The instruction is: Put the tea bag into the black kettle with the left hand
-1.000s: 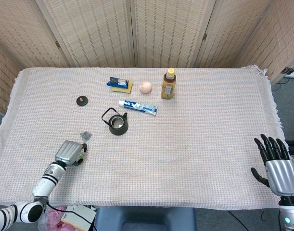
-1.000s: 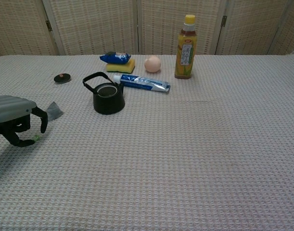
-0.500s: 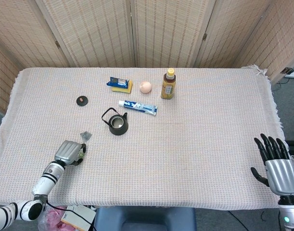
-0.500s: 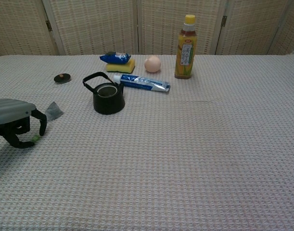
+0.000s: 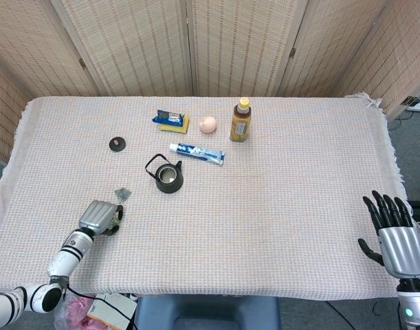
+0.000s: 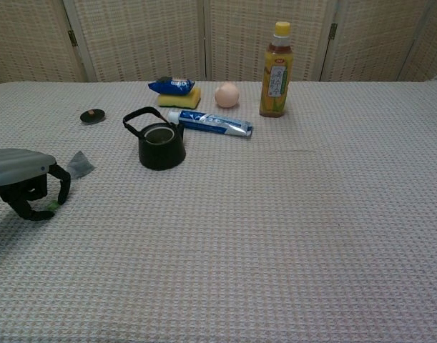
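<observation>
I see the tea bag (image 6: pixel 80 164) lying flat on the table (image 5: pixel 299 206), near the left edge, between my left hand (image 5: pixel 100 218) and the black kettle (image 5: pixel 168 177). It is a small grey packet; one corner points toward the kettle, but I cannot tell its long axis. In the chest view there is a small green bit at the fingertips (image 6: pixel 52 206); what it is I cannot tell.

My left hand rests low over the table, near the front left corner, just in front of the tea bag. Its silver back is up and the dark fingers are curled under it. I cannot tell if they pinch anything.

My right hand (image 5: pixel 395 237) is beyond the front right corner, fingers straight, spread, pointing forward, holding nothing.

The kettle stands upright with no lid, its handle toward the left edge. Inside looks pale; I cannot tell the contents. A small black lid (image 5: pixel 117 144) lies apart, toward the back left.
</observation>
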{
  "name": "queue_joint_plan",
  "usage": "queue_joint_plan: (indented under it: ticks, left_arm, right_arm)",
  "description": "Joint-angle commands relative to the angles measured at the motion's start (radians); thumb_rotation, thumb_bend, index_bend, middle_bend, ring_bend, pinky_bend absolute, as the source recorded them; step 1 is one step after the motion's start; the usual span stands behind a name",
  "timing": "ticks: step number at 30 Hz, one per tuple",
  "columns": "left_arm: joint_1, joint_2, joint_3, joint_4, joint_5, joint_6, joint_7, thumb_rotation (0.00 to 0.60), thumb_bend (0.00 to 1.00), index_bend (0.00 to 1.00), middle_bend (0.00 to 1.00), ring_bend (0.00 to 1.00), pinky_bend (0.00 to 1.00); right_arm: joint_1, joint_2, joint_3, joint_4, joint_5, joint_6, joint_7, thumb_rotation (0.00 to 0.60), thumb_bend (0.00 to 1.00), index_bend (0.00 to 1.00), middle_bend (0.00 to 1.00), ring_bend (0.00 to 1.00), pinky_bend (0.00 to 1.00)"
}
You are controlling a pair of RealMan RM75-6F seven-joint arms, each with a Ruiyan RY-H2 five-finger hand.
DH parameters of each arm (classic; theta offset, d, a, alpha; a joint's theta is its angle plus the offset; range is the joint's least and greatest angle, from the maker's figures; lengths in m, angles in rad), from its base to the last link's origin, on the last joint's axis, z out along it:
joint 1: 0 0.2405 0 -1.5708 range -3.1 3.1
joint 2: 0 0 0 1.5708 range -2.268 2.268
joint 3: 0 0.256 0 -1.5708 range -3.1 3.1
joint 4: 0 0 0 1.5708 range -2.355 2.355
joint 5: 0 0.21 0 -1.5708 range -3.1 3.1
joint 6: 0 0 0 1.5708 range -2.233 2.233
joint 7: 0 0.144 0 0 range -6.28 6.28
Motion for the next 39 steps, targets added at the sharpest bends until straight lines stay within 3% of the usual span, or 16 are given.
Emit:
queue_joint_plan:
  ticks: [1, 25, 31, 39]
  left_arm:
    - [-0.001, -0.001, 0.0, 0.006, 0.004, -0.002, -0.009, 0.6, 0.36, 0.52, 1.0, 1.0, 1.0]
    - [0.005, 0.033, 0.007, -0.019, 0.012, 0.013, -0.013, 0.6, 0.36, 0.56, 1.0, 1.0, 1.0]
    - [0.008, 0.085, -0.002, -0.094, -0.005, 0.052, 0.044, 0.6, 0.36, 0.56, 1.0, 1.0, 1.0]
    - [-0.003, 0.23, -0.034, -0.332, -0.079, 0.13, 0.196, 0.6, 0.36, 0.55, 1.0, 1.0, 1.0]
  right_arm:
    - [0.0, 0.0, 0.0, 0.0, 0.001, 0.0, -0.001, 0.6, 0.18, 0.0, 0.0, 0.0, 0.0]
    - [0.007, -0.007, -0.001, -0.001, 0.009, -0.013, -0.019, 0.6, 0.18, 0.0, 0.0, 0.0, 0.0]
    - [0.008, -0.006, -0.002, -0.002, 0.008, -0.012, -0.018, 0.6, 0.18, 0.0, 0.0, 0.0, 0.0]
    - [0.003, 0.006, -0.001, -0.003, 0.004, 0.0, 0.013, 0.6, 0.18, 0.0, 0.0, 0.0, 0.0]
